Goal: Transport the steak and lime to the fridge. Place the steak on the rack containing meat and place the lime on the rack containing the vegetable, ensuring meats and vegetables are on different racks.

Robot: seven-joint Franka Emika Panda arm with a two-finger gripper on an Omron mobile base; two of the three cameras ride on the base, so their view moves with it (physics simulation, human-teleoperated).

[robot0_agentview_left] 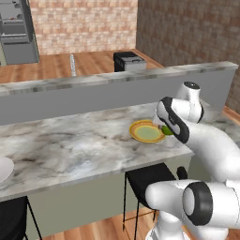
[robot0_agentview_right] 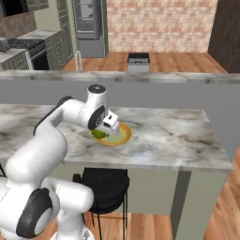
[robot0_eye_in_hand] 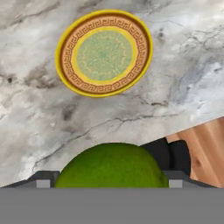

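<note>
While lime (robot0_eye_in_hand: 112,166) is clamped in gripper (robot0_eye_in_hand: 112,186) above plate (robot0_eye_in_hand: 65,65), apparently lifted clear, grip is kept firm; counter (robot0_agentview_left: 70,140) edge is cleared before fridge (robot0_agentview_right: 87,23) is approached.

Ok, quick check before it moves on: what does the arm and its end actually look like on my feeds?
The arm is glossy white with rounded, tube-like segments and dark grey to black bands and caps at the joints. The gripper is a boxy white block with small dark jaws. No cables are visible.
</note>
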